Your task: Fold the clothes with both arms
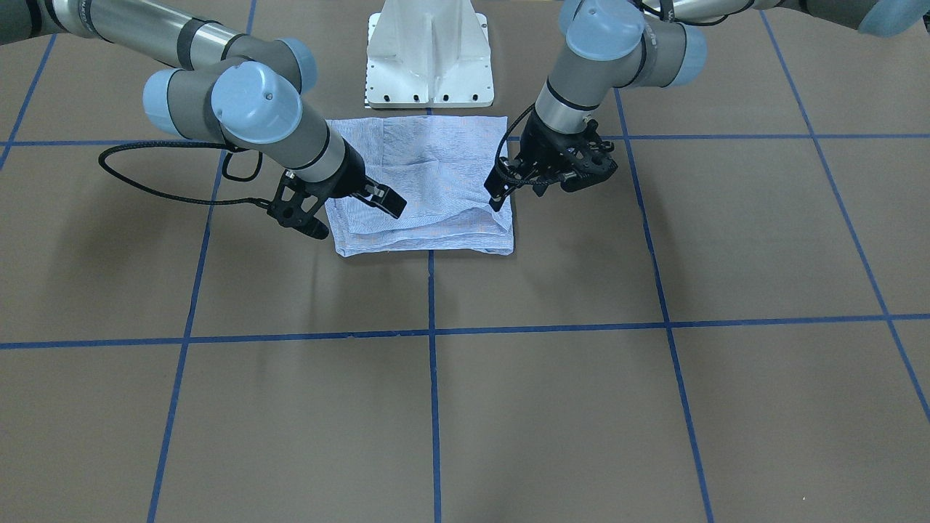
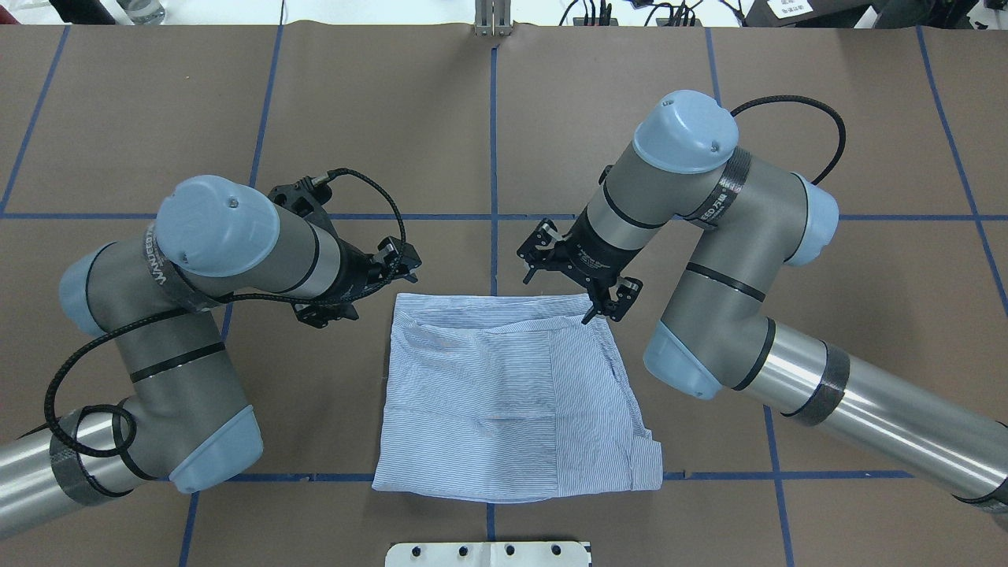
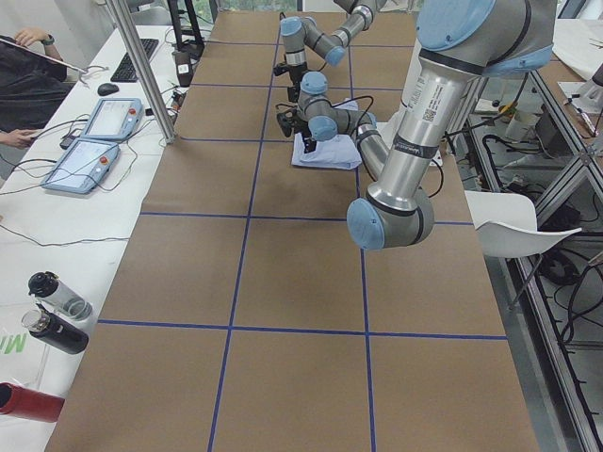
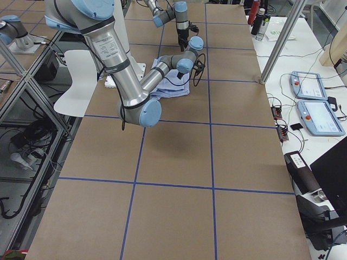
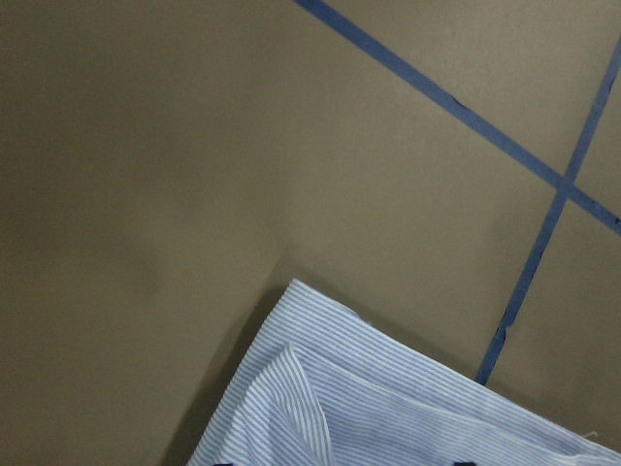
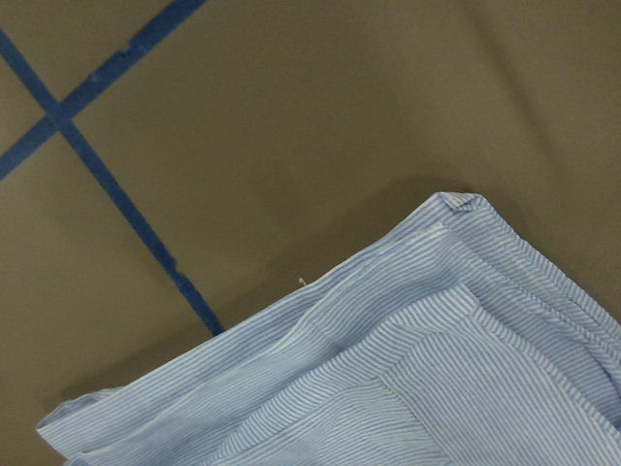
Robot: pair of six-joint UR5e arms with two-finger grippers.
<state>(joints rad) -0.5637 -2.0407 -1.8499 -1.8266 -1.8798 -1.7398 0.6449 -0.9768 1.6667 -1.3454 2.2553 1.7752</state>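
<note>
We view the surface (image 2: 378,118) steeply from behind and opposite, obliquely from both ends. Close wrist cameras share shirt (image 2: 504,386) corners with overhead.

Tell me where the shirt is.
In the overhead view the folded shirt lies mid-table, across the centre tape line, just ahead of the white base.

Brown paper-covered table (image 2: 378,118) carrying a grid of blue tape lines (image 2: 494,142), folded striped shirt (image 2: 504,394) lying flat across the centre line, white base plate (image 1: 430,73) sitting just beyond the shirt's robot-side edge.
</note>
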